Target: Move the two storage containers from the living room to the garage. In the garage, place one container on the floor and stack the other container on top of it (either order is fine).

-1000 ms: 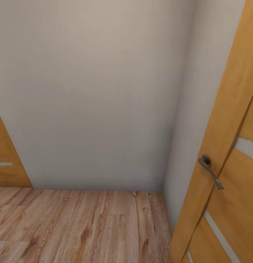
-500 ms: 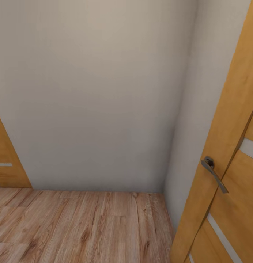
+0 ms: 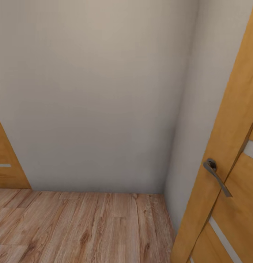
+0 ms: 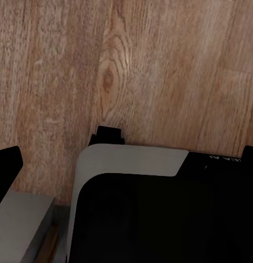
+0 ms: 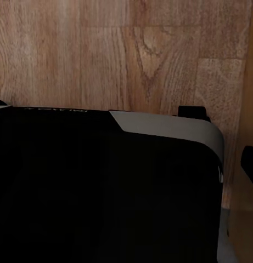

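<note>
The two storage containers are out of view. The head view faces a corner of plain off-white walls (image 3: 93, 95) above light wood plank flooring (image 3: 82, 230). Both wrist views look down on the same planks (image 4: 159, 66) (image 5: 131, 55) and on the black and grey body of my own base (image 4: 159, 213) (image 5: 104, 186).
An orange-wood door (image 3: 229, 153) with a grey lever handle (image 3: 216, 176) stands close at the right. Part of a second, similar door (image 3: 6, 164) shows at the far left. The walls meet in a corner (image 3: 168, 182) just ahead.
The whole head picture has shifted slightly: the right door and its handle sit a little further right and lower, so the camera moved. Nothing else differs.
</note>
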Robot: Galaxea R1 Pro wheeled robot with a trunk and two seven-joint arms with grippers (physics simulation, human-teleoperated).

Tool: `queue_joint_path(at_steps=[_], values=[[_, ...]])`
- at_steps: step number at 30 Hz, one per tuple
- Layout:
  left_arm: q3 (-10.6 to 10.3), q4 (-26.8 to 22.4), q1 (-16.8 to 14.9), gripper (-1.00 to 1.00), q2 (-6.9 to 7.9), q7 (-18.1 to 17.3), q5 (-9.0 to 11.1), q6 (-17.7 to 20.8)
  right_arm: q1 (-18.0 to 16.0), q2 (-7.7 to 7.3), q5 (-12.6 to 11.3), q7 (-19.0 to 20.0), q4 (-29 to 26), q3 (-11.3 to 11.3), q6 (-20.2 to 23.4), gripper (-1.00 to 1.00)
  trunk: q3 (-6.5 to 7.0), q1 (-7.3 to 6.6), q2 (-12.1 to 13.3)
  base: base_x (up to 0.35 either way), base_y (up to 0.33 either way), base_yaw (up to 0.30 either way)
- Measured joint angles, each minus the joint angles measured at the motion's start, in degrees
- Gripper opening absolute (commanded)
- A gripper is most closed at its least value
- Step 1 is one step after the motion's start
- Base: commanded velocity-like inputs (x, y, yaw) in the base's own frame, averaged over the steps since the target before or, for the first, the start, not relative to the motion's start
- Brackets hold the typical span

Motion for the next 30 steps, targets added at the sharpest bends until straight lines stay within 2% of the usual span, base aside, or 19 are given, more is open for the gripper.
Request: queue_joint_path(at_steps=[24,30], values=[[-0.09,-0.02,0.0,1.0,0.0,0.0,0.0,0.01,0.0,0.02,0.0,0.0,0.0,0.0,0.0,1.0,0.0,0.0,0.0,0.068,0.0,0.0],[-0.09,-0.02,0.0,1.0,0.0,0.0,0.0,0.01,0.0,0.0,0.0,0.0,0.0,0.0,0.0,1.0,0.0,-0.03,-0.01,0.229,0.0,0.0]])
